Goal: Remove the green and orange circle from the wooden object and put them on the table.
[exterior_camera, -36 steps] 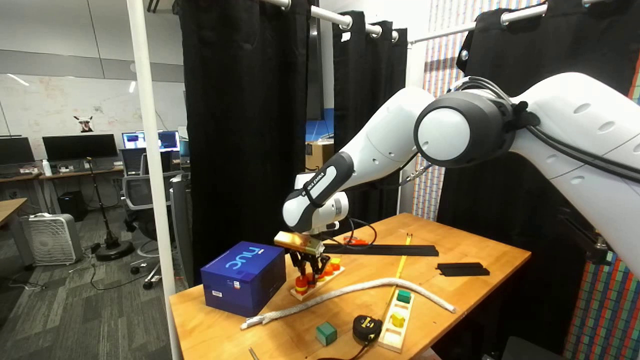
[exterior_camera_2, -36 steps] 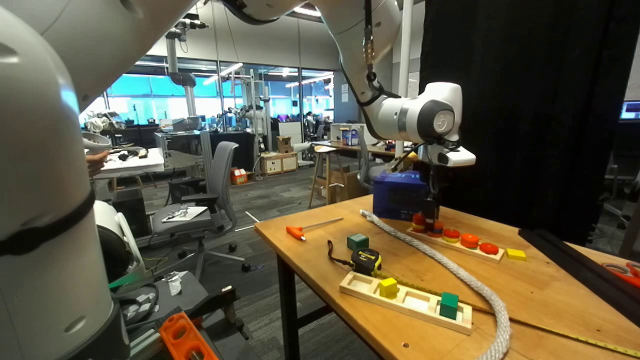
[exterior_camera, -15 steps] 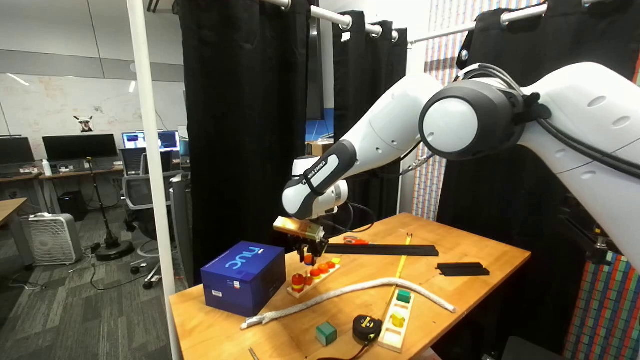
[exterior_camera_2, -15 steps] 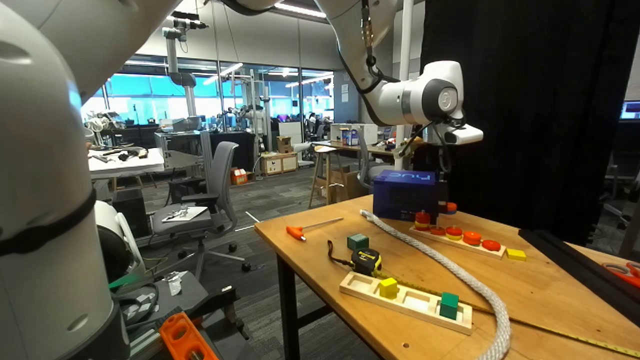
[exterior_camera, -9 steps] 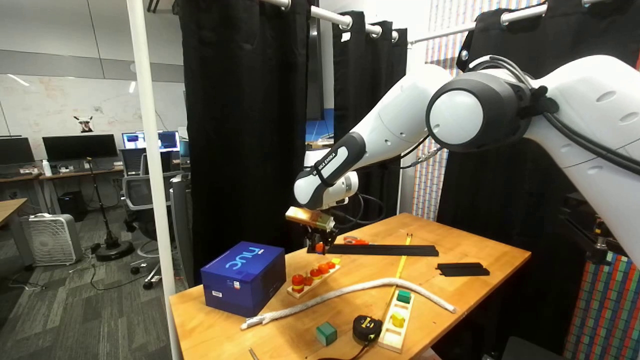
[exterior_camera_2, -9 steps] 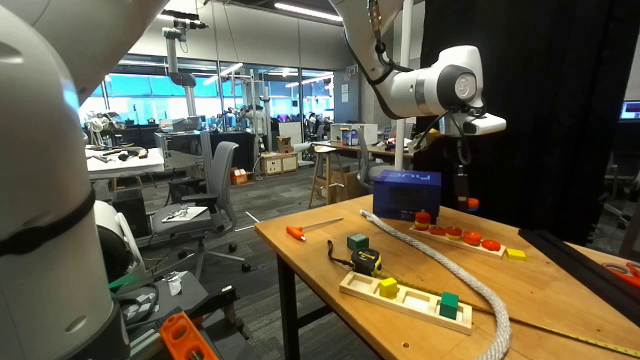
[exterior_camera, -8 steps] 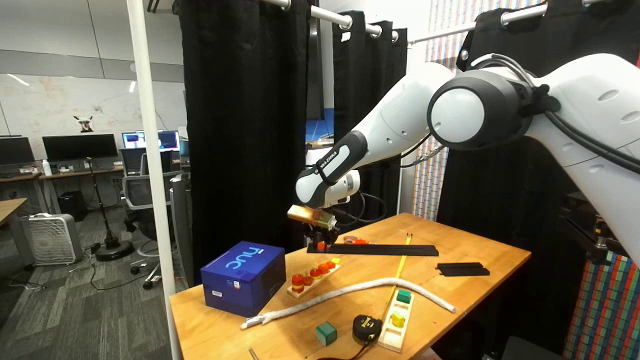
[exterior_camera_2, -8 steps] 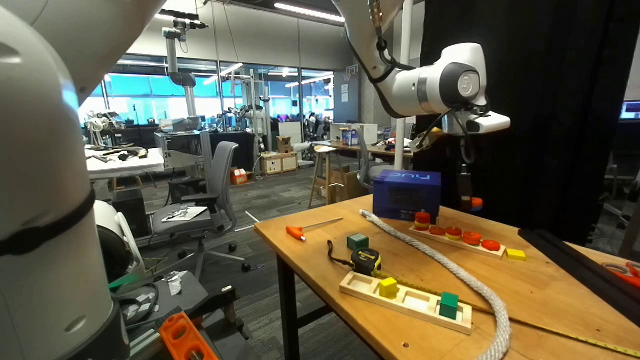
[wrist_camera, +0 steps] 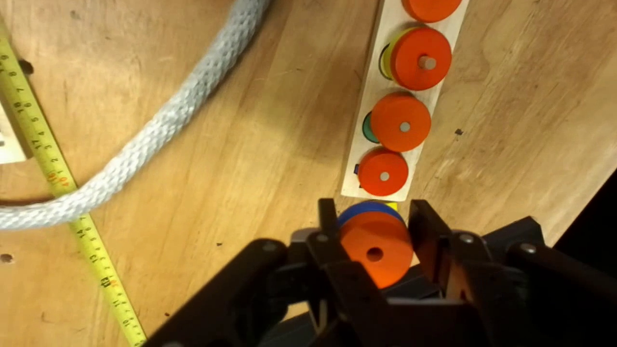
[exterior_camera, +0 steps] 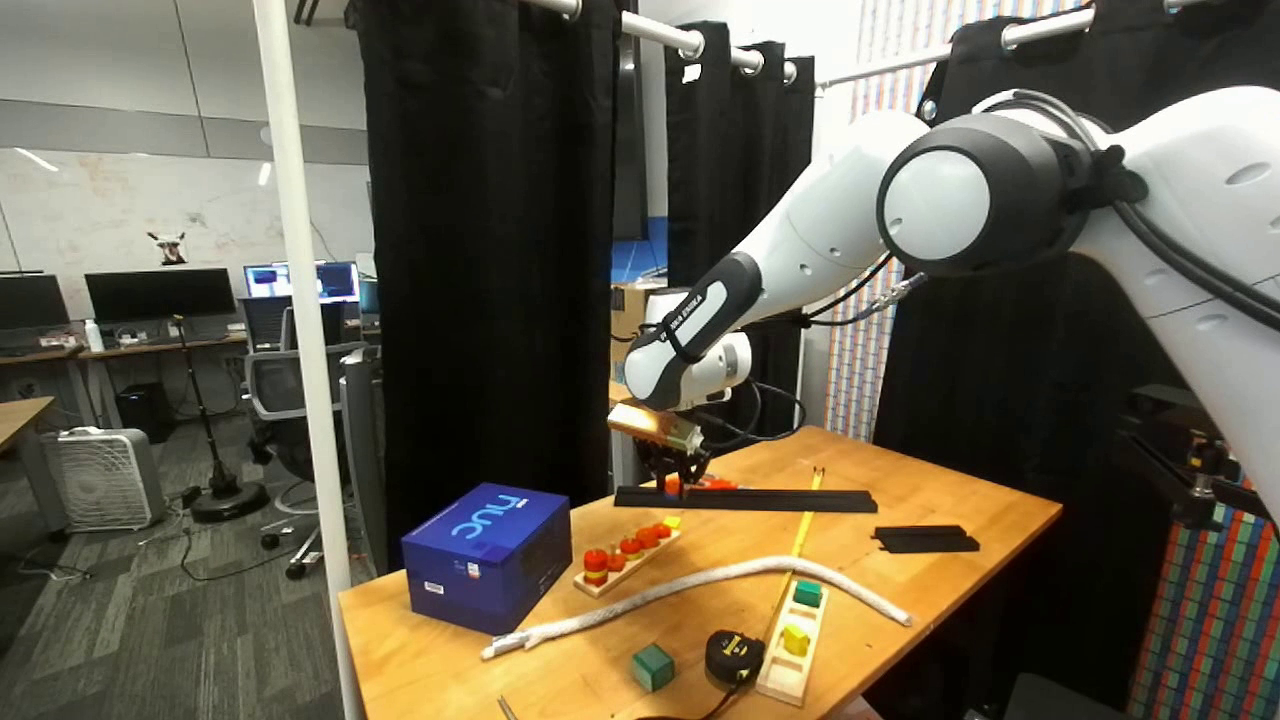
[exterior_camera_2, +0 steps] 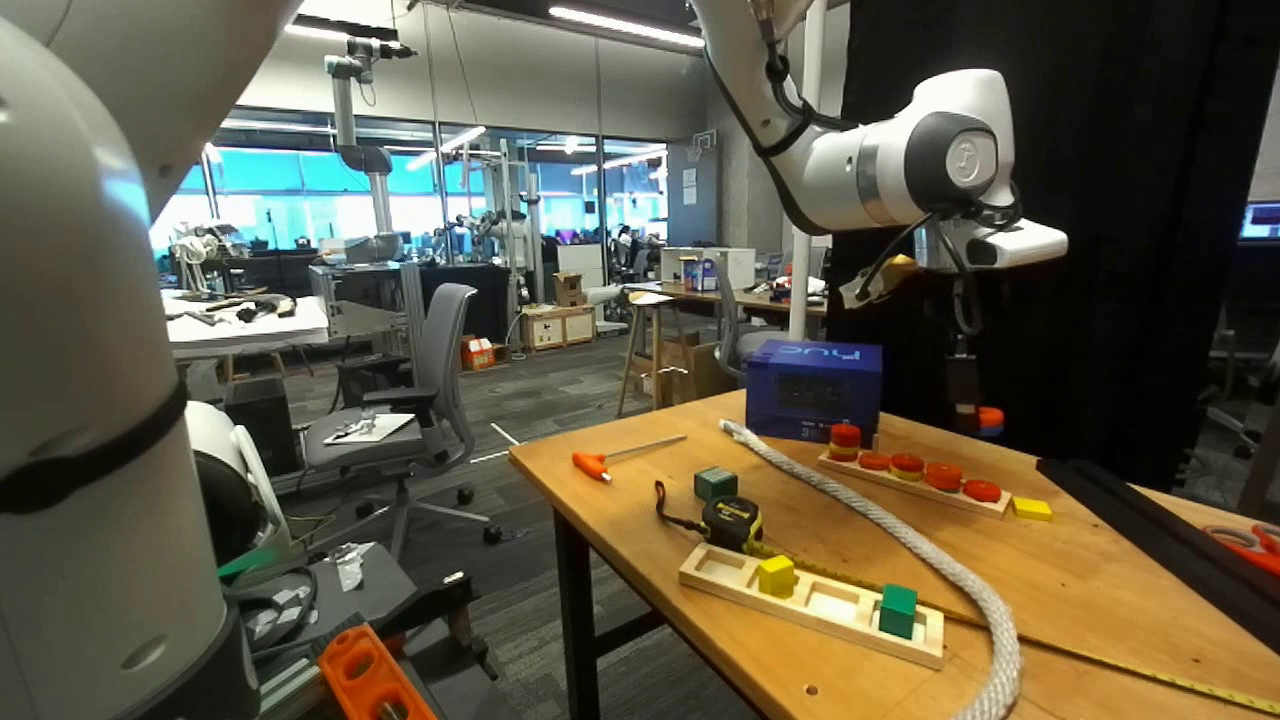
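Note:
My gripper [wrist_camera: 373,212] is shut on an orange circle [wrist_camera: 381,250] with a blue circle [wrist_camera: 368,207] under it. It holds them in the air; they also show in an exterior view [exterior_camera_2: 989,419]. The wooden object [wrist_camera: 354,189] is a pale strip with pegs, on the table [exterior_camera: 730,570] beside the blue box. It bears several red, orange and yellow circles. In the wrist view one orange circle [wrist_camera: 401,120] sits over a green circle [wrist_camera: 369,130], of which only an edge shows. The far end of the strip is cut off in the wrist view.
A blue box [exterior_camera: 487,560] stands by the strip's far end. A white rope [exterior_camera_2: 900,525], a tape measure [exterior_camera_2: 733,522], a tray with blocks [exterior_camera_2: 700,575] and a green block [exterior_camera_2: 715,484] lie on the table. Long black rails [exterior_camera: 760,500] lie behind the strip.
My gripper has lifted the orange and blue circles off a peg near the blue box and carried them up and away, towards the black rails. The wooden object shifted slightly.

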Action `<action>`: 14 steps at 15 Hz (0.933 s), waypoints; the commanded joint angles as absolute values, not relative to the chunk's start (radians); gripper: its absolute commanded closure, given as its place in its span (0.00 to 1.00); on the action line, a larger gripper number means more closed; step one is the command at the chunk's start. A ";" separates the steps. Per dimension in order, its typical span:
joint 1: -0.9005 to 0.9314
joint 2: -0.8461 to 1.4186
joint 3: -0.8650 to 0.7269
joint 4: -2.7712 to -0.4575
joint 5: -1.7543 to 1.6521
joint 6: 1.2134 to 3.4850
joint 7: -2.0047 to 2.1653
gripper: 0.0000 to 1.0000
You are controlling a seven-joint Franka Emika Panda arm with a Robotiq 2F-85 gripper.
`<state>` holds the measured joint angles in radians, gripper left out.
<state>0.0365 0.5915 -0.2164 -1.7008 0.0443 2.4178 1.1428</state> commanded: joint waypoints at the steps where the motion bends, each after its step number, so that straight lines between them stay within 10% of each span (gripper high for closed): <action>1: 0.014 0.544 -0.211 -1.774 0.042 2.461 1.125 0.80; 14: -0.069 0.573 -0.191 -1.824 0.104 2.485 1.054 0.80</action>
